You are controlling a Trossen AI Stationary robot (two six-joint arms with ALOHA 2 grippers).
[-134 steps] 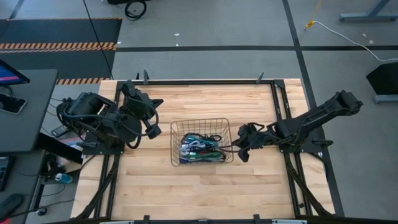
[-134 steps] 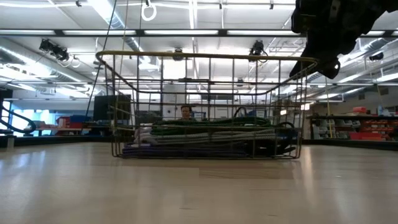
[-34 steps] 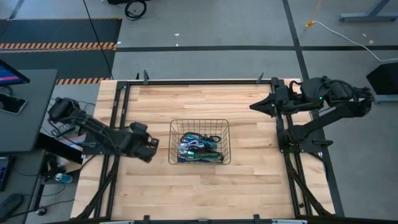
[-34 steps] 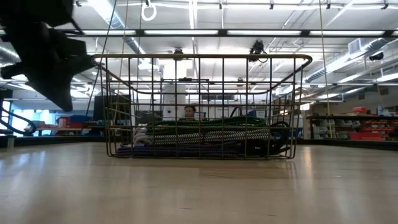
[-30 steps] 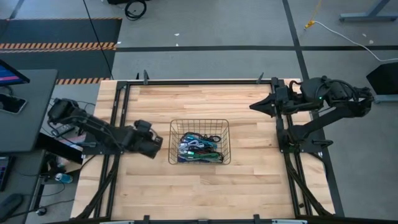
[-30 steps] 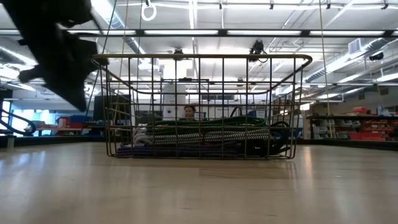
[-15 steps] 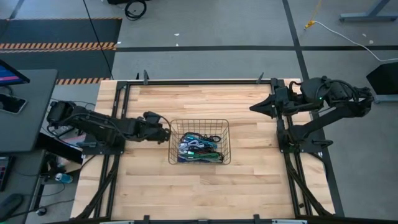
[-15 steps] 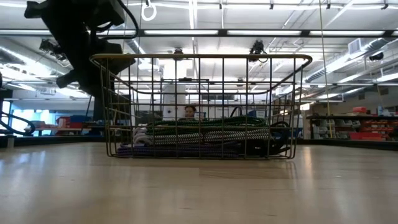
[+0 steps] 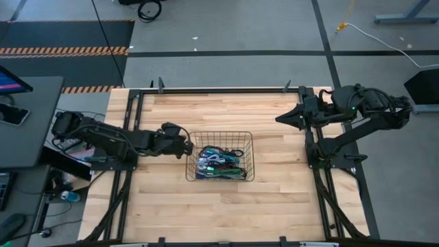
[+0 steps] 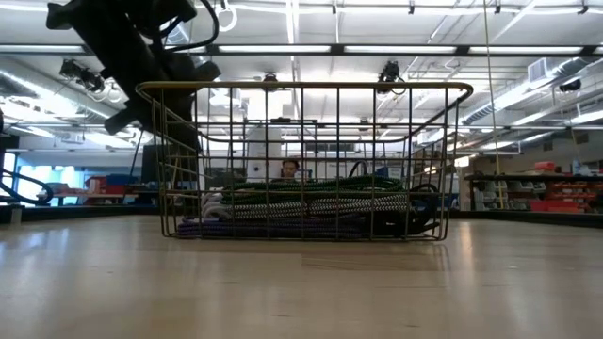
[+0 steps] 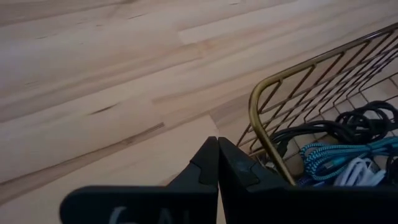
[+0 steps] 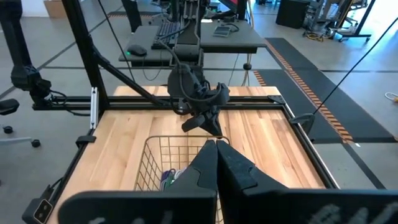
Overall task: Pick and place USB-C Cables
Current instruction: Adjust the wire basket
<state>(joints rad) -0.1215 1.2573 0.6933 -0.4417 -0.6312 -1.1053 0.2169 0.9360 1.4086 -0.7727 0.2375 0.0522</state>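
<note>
USB-C Cables (image 9: 221, 163): high view – tangled bunch, teal/green/white/black, inside wire basket (image 9: 247, 155) at mid-table (image 9: 274, 206).
Left gripper (image 9: 186, 147): high view – at basket's left rim, near its far-left corner; arm stretched in from table's left edge.
Right gripper (image 9: 280, 118): high view – raised by table's far-right corner, well apart from basket.
Low view: cables (image 10: 311, 205) stacked on basket floor, filling lower part only; left gripper (image 10: 188, 122) dark, at basket's (image 10: 462, 94) left wall by the top rim.
Left wrist view: fingers (image 11: 208, 165) pressed together, nothing held, tip just outside rim corner (image 11: 261, 102); black, teal-braided, white cables (image 11: 336, 158) within.
Right wrist view: fingers (image 12: 211, 162) pressed together, empty; basket (image 12: 155, 155) and left gripper (image 12: 202, 121) beyond, farther off.
</note>
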